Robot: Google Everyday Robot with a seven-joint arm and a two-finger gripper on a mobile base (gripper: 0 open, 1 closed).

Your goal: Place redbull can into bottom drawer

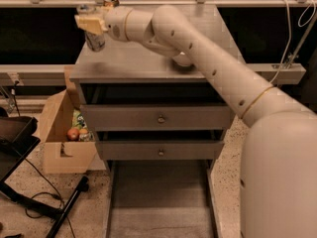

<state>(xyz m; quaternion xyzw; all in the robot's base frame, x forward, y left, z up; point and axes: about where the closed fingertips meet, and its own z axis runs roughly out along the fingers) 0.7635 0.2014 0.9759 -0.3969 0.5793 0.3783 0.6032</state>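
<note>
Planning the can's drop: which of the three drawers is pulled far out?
The bottom drawer, a wide knobless tray; the knobbed top drawer and middle drawer are nearly shut. The gripper is at the can above the cabinet.

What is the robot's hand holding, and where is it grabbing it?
The gripper, over the front left of the cabinet, holds the redbull can, with its jaws closed around the can's upper part.

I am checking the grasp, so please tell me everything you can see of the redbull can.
The redbull can is slim, silver-grey metal with bluish patches, nearly upright. The hand is closed around its upper part, yellowish fingers crossing it. It is above the left front corner of the cabinet top; its base does not touch.
</note>
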